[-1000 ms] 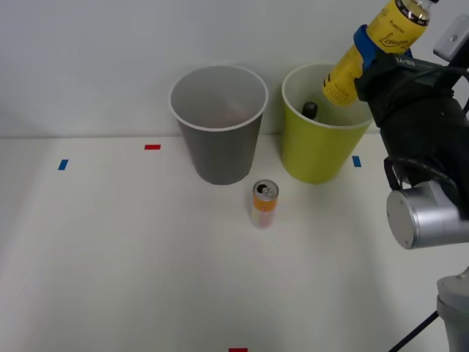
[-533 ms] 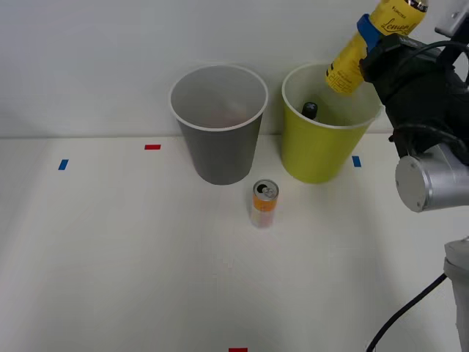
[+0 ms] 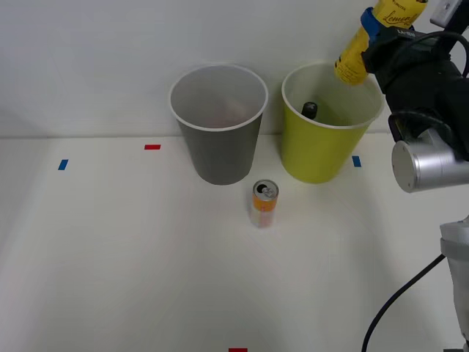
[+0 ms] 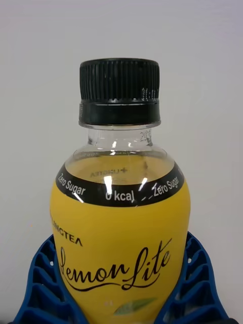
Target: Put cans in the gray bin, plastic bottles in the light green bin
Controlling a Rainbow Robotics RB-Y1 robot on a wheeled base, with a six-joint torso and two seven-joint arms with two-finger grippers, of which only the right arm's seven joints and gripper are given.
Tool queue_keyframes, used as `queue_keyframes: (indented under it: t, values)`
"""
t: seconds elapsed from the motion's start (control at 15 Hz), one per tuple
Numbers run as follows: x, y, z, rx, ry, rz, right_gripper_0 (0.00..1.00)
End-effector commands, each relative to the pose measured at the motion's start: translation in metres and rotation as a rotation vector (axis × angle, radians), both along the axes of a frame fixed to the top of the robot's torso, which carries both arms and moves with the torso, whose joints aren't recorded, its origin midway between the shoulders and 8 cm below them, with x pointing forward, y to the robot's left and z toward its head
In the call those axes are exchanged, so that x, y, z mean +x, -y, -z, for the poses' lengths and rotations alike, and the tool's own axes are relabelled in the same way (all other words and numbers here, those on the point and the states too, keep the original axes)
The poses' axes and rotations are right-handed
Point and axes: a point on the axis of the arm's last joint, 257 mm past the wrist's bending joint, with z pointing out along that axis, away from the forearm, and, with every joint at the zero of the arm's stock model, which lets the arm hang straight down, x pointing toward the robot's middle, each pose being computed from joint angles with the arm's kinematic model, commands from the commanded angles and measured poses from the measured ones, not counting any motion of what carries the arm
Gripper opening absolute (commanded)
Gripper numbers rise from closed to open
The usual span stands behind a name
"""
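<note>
Firmly clamped, bottle (image 3: 364, 45) fills right pincer (image 3: 375, 28).

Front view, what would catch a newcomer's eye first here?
The yellow bottle held tilted in the right tool, high above the back rim of the light green bin, which already has a black-capped bottle inside. Next, the gray bin beside it and the small orange can standing on the table in front of both bins.

Can (image 3: 264, 203) before two bins (image 3: 218, 123), bottle (image 3: 310, 110) inside the right one.
</note>
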Motion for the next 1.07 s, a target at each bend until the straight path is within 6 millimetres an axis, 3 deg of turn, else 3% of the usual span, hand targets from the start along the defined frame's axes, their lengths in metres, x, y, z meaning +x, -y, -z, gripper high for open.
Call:
queue_keyframes:
  t: [0.07,0.13,0.27,1.07]
  values:
    - [0.0001,-0.0005,0.002,0.008,-0.004,-0.003,0.04]
    - [0.0,-0.0015,0.0032,0.01,-0.007,-0.005,0.32]
    - [0.0,-0.0023,0.0034,0.012,-0.007,-0.009,0.98]
    - [-0.0006,-0.0043,0.0031,0.041,-0.007,-0.029,1.0]
